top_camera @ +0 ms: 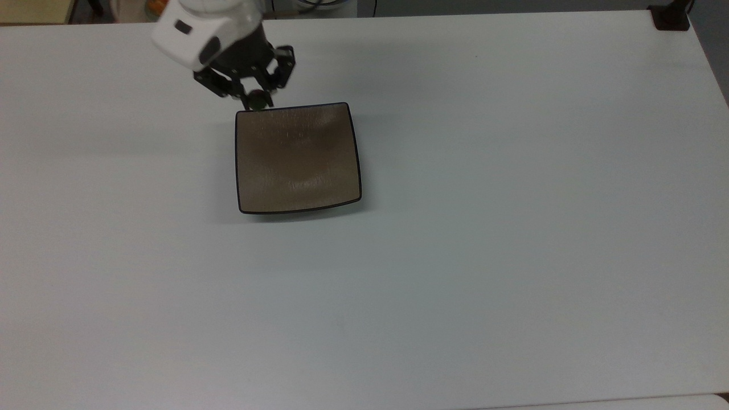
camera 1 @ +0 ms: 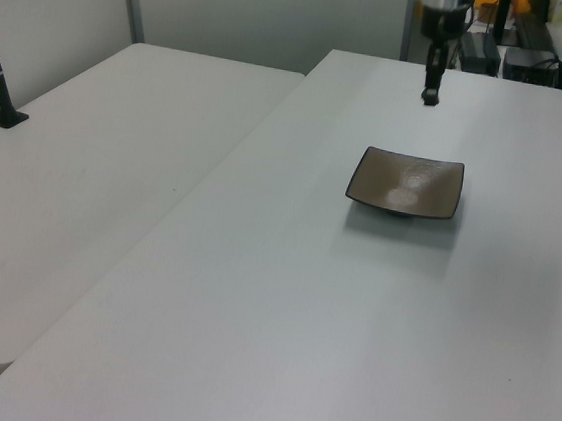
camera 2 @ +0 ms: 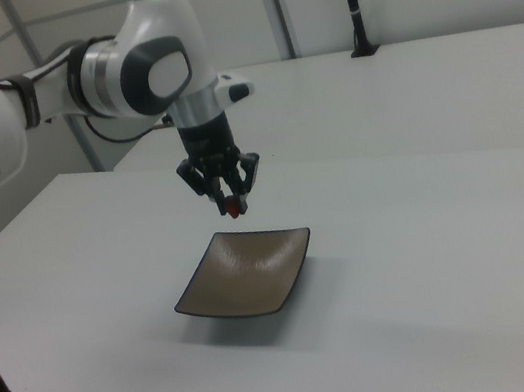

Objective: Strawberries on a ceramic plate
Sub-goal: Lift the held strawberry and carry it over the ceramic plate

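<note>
- Gripper: in the right view it hangs above the plate, clear of it, over the far edge. Jaws narrow, closed on the strawberry.
- Strawberry: the right view shows it as a small red spot at the tips of the jaws. In the top view it reads as a dark roundish blob with a hint of green, just outside the plate's rim, near the top view's upper left corner of the plate.
- Plate: sits flat on the white bench, nothing on it. The left view shows a bright glare patch on its surface; the top view shows an even brown.
- Left view: the gripper appears as a thin dark vertical shape above and behind the plate; jaws and berry cannot be told apart there.
- Arm: the right view shows the white arm reaching in from the right view's left; the top view shows its white wrist housing.
- A second white table adjoins the bench at the left view's left.
</note>
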Robot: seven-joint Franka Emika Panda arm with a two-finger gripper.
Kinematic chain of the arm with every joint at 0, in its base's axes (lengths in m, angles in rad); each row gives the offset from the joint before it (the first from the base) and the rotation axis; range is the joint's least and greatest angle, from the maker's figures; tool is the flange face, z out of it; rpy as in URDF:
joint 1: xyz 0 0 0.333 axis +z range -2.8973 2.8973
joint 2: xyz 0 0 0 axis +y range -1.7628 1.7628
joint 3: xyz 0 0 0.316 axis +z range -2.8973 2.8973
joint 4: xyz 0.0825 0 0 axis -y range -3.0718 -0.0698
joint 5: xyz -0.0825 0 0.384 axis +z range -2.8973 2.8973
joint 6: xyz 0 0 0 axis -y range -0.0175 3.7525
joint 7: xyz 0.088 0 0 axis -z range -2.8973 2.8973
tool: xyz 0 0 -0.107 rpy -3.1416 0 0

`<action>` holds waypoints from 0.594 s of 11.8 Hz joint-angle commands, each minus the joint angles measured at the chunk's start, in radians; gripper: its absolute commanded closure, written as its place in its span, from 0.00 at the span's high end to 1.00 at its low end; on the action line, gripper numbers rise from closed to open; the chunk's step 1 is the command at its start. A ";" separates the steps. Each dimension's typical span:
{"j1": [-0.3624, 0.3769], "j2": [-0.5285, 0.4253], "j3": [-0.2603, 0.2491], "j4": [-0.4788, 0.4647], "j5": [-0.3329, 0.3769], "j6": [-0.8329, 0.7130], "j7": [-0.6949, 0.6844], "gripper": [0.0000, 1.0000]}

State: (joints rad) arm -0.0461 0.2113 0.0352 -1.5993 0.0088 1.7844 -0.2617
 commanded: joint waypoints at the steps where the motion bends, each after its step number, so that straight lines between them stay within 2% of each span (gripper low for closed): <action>1: 0.018 0.005 0.012 -0.106 0.007 0.131 0.093 0.29; 7: 0.043 0.048 0.015 -0.255 0.007 0.375 0.122 0.29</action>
State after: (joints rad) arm -0.0171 0.2614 0.0534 -1.7815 0.0088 2.0577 -0.1639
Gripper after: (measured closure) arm 0.683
